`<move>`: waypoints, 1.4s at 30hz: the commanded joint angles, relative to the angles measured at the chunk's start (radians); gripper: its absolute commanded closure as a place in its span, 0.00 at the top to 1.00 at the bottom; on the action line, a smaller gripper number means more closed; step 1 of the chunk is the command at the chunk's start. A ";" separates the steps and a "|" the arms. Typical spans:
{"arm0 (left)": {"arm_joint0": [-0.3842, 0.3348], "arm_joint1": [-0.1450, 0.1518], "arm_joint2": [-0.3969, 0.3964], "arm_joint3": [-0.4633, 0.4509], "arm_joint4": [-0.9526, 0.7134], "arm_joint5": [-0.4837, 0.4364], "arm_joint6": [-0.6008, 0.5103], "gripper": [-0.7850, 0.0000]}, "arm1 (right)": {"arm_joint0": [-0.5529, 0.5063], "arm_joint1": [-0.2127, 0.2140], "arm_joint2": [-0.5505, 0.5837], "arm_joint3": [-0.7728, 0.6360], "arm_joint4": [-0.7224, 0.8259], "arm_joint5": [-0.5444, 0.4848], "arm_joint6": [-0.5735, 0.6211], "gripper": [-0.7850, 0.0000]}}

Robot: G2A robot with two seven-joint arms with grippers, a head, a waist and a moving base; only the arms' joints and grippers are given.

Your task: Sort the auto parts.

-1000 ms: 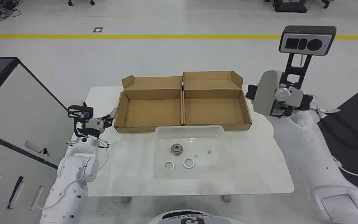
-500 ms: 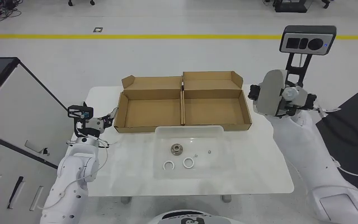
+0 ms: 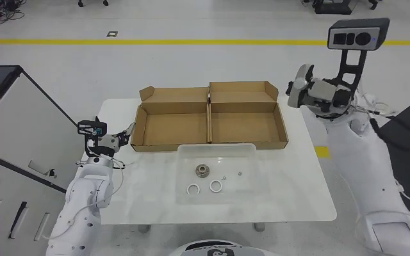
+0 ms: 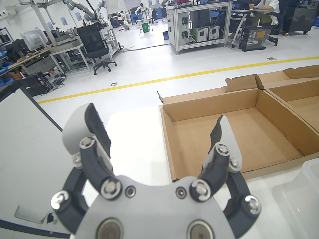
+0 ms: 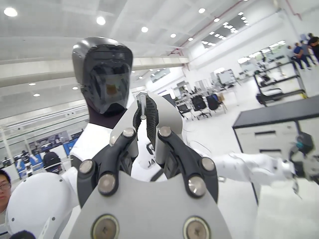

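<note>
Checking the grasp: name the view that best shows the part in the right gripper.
Right wrist view: the threaded metal pin sits close up, pinched in the right gripper. In the top view it is too small to tell. The left wrist view faces a cardboard box.

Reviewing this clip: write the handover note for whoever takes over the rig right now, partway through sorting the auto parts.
Left pincer: open, holding nothing, at the left edge of the table beside the left cardboard box.
Right pincer: shut on a small threaded bolt, raised near the far right corner of the right cardboard box.
Clear bin, in front of the boxes: metal hub, one white ring, a second white ring, tiny bits.
Done: bolt in grasp; both boxes look empty.
Left: drop the bolt into a box, then sort the bin's parts.
</note>
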 commanded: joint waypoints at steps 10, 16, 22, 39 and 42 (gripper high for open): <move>0.000 0.000 0.000 0.000 0.000 0.000 0.000 1.00 | 0.200 0.036 0.097 0.176 -0.471 0.218 0.096 0.00; 0.000 0.000 0.000 0.000 0.000 0.000 0.000 1.00 | 0.393 0.020 -0.049 0.314 -0.709 0.207 0.084 0.00; 0.000 0.000 0.000 0.000 0.000 0.000 0.000 1.00 | 0.572 -0.013 -0.253 0.443 -1.033 0.149 0.069 0.00; 0.000 0.000 0.000 0.000 0.000 0.000 0.000 1.00 | 0.718 -0.135 -0.665 0.802 -1.549 0.111 -0.080 0.00; 0.000 0.000 0.000 0.000 0.000 0.000 0.000 1.00 | 0.717 -0.153 -0.707 0.847 -1.608 0.115 -0.102 0.00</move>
